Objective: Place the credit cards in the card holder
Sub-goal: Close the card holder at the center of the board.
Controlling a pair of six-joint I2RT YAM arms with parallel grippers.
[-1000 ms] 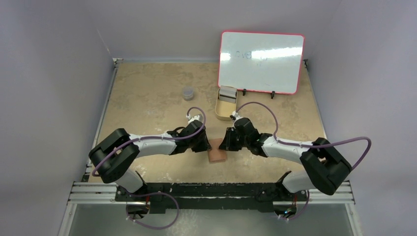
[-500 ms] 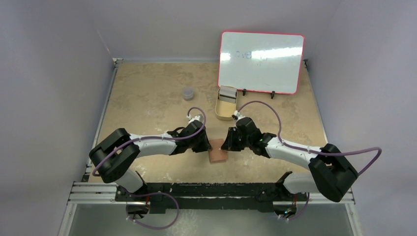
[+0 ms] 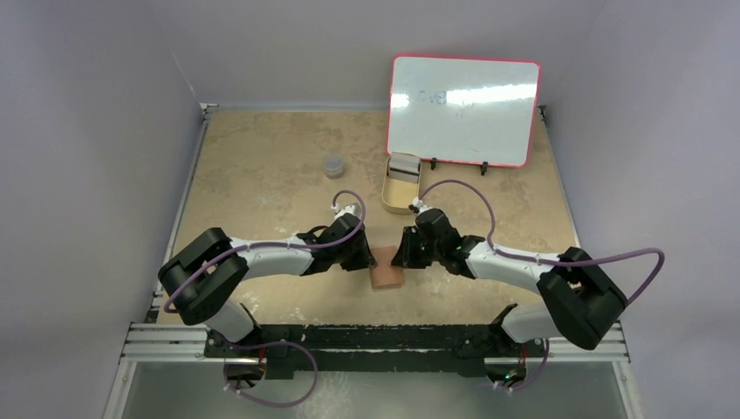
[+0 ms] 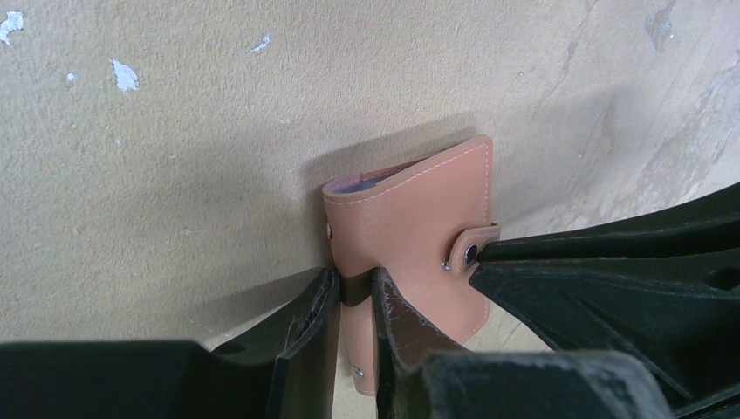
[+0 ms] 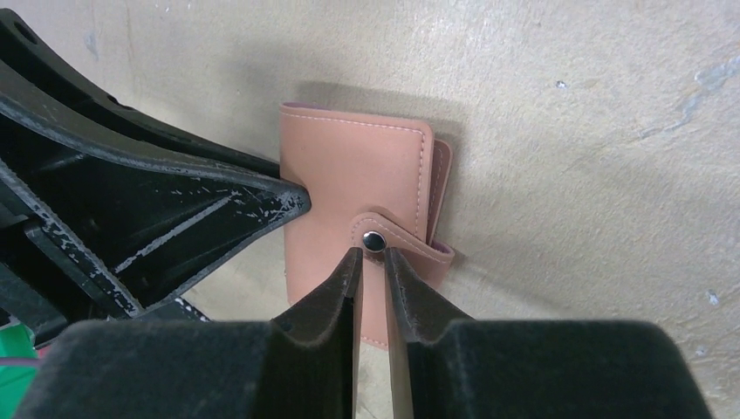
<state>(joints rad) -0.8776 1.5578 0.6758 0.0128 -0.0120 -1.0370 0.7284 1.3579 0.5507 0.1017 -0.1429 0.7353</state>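
Observation:
The card holder (image 3: pixel 385 276), a closed reddish-brown wallet, lies on the table between both arms. My left gripper (image 4: pixel 356 288) is shut on its near edge, with a strip of the leather pinched between the fingers. My right gripper (image 5: pixel 370 257) comes from the other side. It is shut on the strap tab just below the snap button (image 5: pixel 374 241). The left wrist view shows the right gripper's fingers (image 4: pixel 611 262) meeting that tab. Greyish credit cards (image 3: pixel 404 164) stand in the far end of a tan tin (image 3: pixel 398 199).
A red-framed whiteboard (image 3: pixel 463 109) stands at the back right, just behind the tin. A small grey jar (image 3: pixel 333 164) sits at the back, left of the tin. The table's side rails run along the left and right.
The right arm's elbow swung outward and came back. Both grippers stay at the card holder, which has not moved.

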